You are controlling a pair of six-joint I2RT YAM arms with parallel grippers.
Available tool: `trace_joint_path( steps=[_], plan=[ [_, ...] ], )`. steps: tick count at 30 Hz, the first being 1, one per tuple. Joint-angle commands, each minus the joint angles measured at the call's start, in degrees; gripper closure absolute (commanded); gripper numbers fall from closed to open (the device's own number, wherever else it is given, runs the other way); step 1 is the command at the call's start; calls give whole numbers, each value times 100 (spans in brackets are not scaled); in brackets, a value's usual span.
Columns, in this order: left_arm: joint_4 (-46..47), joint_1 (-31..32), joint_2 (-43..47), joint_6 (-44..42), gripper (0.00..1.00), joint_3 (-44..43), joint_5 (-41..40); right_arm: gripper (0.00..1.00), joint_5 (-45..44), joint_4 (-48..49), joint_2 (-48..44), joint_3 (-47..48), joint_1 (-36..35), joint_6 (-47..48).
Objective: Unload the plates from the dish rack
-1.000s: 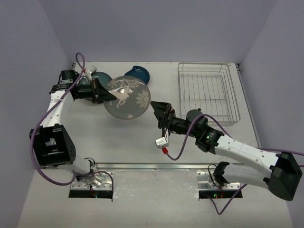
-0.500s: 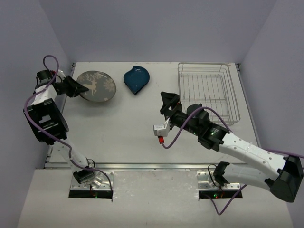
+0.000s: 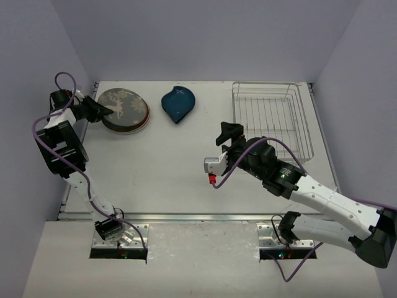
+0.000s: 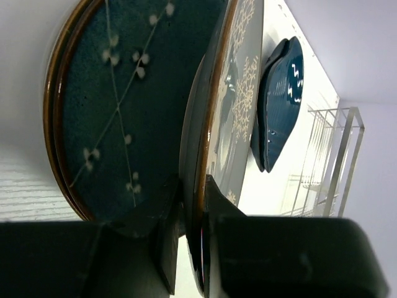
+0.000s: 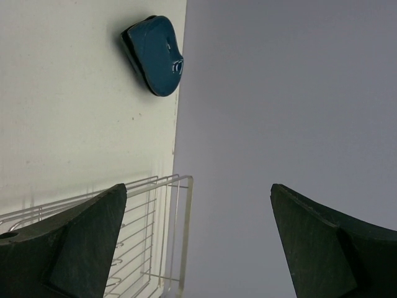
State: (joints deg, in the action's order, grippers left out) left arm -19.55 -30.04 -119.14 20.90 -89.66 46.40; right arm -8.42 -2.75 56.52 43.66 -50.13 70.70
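My left gripper (image 3: 101, 112) is shut on the rim of the grey deer plate (image 3: 124, 108), which lies over a stack at the table's far left. In the left wrist view the fingers (image 4: 214, 205) pinch the deer plate (image 4: 239, 105), still tilted off a teal blossom plate (image 4: 118, 105) beneath it. A white-and-red plate rim (image 3: 146, 120) shows under the stack. The dark blue leaf dish (image 3: 178, 103) lies to its right, also in the right wrist view (image 5: 155, 54). The wire dish rack (image 3: 272, 121) holds no plates. My right gripper (image 3: 229, 131) is open and empty, left of the rack.
The rack's corner shows in the right wrist view (image 5: 155, 217) and in the left wrist view (image 4: 325, 161). Grey walls close the table at the back and both sides. A white camera with a red plug is fixed to the right gripper.
My left arm carried the deer plate from mid-table to the far left and brought it down over the stack. My right gripper drew back to the right, toward the rack.
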Motion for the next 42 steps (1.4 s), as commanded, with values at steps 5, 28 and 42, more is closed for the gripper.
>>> trace_joint_path(
  steps=[5,28,42],
  plan=[
    [123,-10,13,-152,58,-456,84,1,-155,-10,-106,266,-41,-306],
    [-1217,1329,654,-2301,0,-762,-4095,1,-194,122,66,331,-41,-630],
    [-1007,1343,2590,-3247,0,-116,-4727,1,-1182,-1355,20,920,325,-4491]
  ],
)
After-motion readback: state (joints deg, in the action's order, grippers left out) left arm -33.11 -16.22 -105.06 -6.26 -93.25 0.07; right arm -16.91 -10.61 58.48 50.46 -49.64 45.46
